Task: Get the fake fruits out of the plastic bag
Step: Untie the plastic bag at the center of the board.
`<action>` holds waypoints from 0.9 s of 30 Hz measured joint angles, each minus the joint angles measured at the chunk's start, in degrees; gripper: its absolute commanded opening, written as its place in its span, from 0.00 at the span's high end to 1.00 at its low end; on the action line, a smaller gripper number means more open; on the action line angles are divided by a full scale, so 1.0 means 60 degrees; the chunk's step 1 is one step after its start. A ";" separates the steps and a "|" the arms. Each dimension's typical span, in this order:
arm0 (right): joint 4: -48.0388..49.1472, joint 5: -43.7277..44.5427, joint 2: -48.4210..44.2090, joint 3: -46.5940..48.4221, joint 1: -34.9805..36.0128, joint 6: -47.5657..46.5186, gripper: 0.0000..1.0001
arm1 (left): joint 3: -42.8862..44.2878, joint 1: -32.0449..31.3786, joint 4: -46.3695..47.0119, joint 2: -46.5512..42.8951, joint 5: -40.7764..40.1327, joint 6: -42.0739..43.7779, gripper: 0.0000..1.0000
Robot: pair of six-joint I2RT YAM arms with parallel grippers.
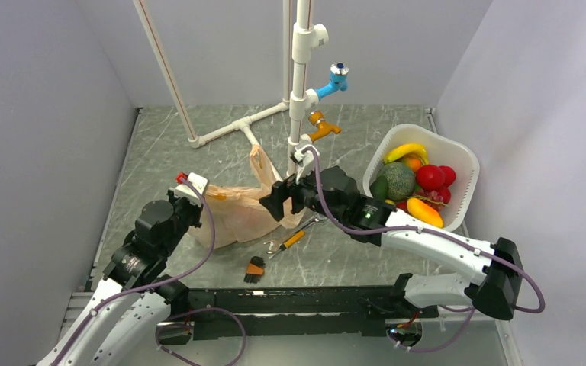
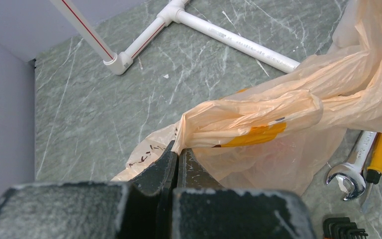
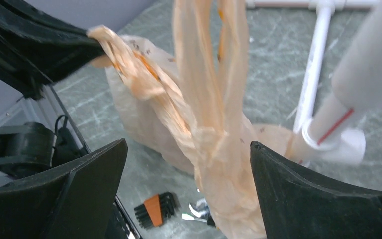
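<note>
Where three plain pale grey walls close in, the top view shows a grey-green, marble-veined surface with the plastic bag lying crumpled on it, thin and peach-orange. The left fingers meet the bag's left edge, and the right fingers stand at its right edge, beside one raised loop handle. Right of the bag, well apart, a white slotted basket holds the fake fruits, glossy and round, along with a banana and a netted melon. Behind the bag rises a white pipe stand; just in front of it lie a wrench and a folded hex key set.

From the left wrist, the dark, rough-cast left fingers are pressed together, pinching a twisted fold of the bag's crinkly translucent film, which bears a yellow-orange print. The smooth steel wrench lies right of the bag.

From the right wrist, the right fingers are spread wide, and the bag's blurred loop handles hang between them, touching neither. Whether any fruit lies inside the bag cannot be told.
</note>
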 measured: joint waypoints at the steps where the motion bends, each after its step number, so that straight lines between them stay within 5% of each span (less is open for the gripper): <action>1: -0.0015 0.0004 0.0124 0.0237 0.0040 -0.0076 0.03 | 0.0000 0.0000 0.0000 0.0000 0.0000 0.0000 1.00; 11: -0.0732 0.2051 0.2124 0.2816 0.0594 -0.0754 0.05 | 0.0000 0.0000 0.0000 0.0000 0.0000 0.0004 1.00; 13: -0.0929 0.2903 0.2586 0.3224 0.0823 -0.0882 0.16 | 0.0000 0.0000 -0.0004 0.0000 0.0000 0.0004 1.00; 17: -0.1282 0.4215 0.3351 0.3825 0.1089 -0.1162 0.63 | 0.0000 0.0000 0.0000 0.0000 -0.0004 0.0004 1.00; 20: -0.1534 0.4914 0.3727 0.4124 0.1107 -0.1322 0.83 | 0.0000 0.0000 0.0000 -0.0007 -0.0004 0.0004 1.00; 25: -0.1475 0.5297 0.3614 0.4003 0.1093 -0.1555 1.00 | 0.0000 0.0000 0.0000 -0.0007 0.0004 0.0004 1.00; 27: -0.1133 0.4954 0.3202 0.3468 0.1089 -0.1668 1.00 | 0.0004 0.0000 -0.0015 -0.0004 -0.0004 -0.0033 0.79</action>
